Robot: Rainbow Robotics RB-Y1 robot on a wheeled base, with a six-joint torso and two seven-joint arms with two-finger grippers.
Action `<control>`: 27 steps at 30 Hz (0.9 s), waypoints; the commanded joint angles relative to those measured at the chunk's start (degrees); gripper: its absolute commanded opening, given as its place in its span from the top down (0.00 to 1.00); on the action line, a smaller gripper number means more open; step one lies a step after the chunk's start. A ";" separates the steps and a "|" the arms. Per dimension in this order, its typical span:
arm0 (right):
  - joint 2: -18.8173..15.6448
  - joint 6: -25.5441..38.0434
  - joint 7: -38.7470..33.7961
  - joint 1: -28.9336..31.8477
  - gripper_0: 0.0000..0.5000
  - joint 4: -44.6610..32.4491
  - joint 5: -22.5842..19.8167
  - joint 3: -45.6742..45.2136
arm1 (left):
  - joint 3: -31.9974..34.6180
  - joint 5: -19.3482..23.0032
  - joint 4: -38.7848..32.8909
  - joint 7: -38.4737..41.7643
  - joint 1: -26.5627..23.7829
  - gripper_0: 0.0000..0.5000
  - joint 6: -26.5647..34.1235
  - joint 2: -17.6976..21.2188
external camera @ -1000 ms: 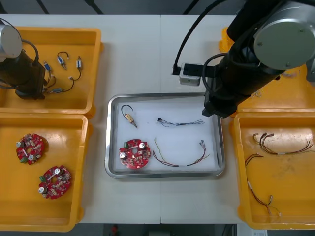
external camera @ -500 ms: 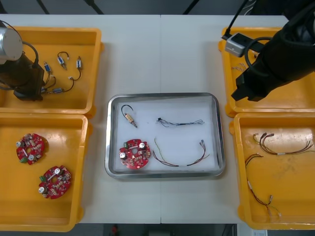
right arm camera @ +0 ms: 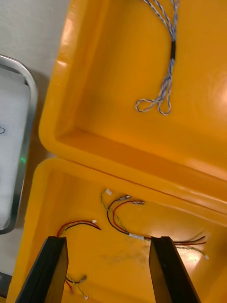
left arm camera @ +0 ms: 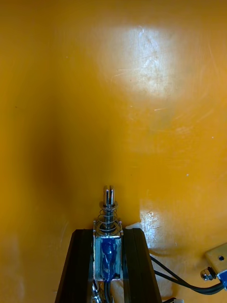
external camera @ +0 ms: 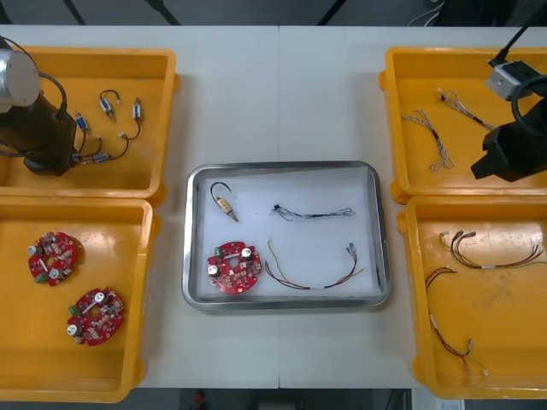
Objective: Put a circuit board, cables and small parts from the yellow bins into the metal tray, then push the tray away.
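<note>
We are reading no text, label, brand, number or sign anywhere in these views. We are looking at the round red circuit board (external camera: pixel 233 267) in the metal tray (external camera: pixel 282 167) near the middle of the front view, and any print on it is showing too small for us to make out.

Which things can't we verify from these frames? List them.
- Left gripper: in the front view its own arm hides it. The left wrist view can't settle whether its small part is off the bin floor.
- Black cable: the left wrist view's edge cuts it off, so its ends are unseen.
- Right gripper: its arm and the front view's edge hide it, so its height over the near right bin is unclear.
</note>
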 commanded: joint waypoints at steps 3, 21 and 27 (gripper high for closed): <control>-3.52 0.50 -4.12 7.27 0.00 -1.91 0.76 -8.63 | 0.48 -0.64 -0.95 1.92 1.19 1.00 -0.43 -0.78; -3.52 -0.03 -3.77 18.52 0.00 0.20 0.15 -20.23 | 1.18 -2.40 -5.08 0.34 -0.92 1.00 3.96 3.00; -3.52 -1.26 -3.60 18.52 0.00 2.57 0.15 -20.23 | 1.27 -2.57 -8.15 -0.54 -2.15 1.00 7.48 5.46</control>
